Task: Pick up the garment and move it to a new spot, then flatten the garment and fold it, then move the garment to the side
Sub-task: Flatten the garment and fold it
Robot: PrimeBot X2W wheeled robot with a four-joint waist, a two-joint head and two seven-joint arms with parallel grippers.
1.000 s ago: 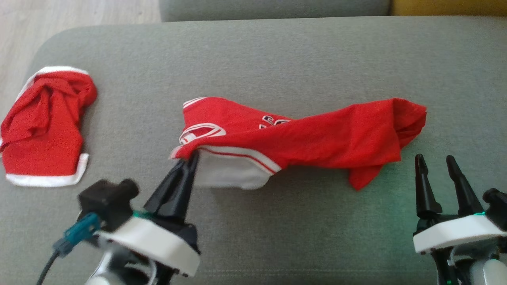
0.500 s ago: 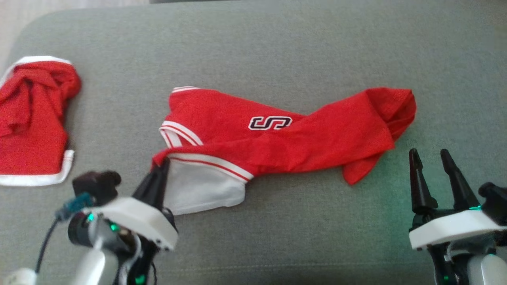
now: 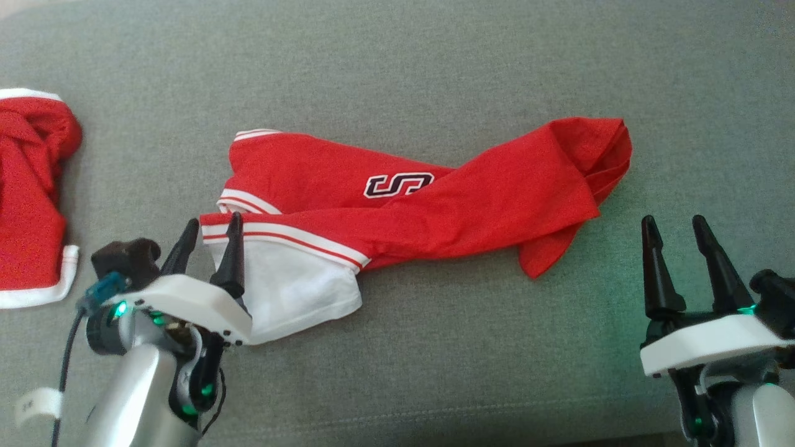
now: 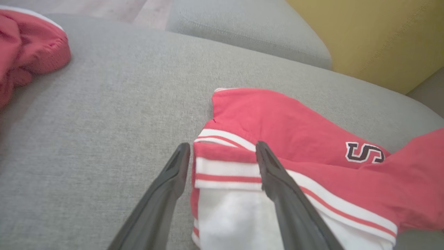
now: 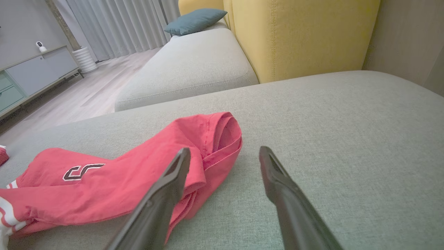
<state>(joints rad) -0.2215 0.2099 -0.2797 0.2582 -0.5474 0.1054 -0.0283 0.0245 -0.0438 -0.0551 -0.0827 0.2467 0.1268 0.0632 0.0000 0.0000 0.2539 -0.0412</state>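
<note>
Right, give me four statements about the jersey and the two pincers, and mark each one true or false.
1. The left pincer stands open at the striped corner of the jersey. True.
2. The right pincer is shut on the jersey's other end. False: it is open, holds nothing and stands apart from the cloth.
3. The jersey lies smooth and flat. False: it is twisted along its length, with a white part showing at the striped end.
4. A second red garment lies on the same grey cushion, off to the robot's left. True.
</note>
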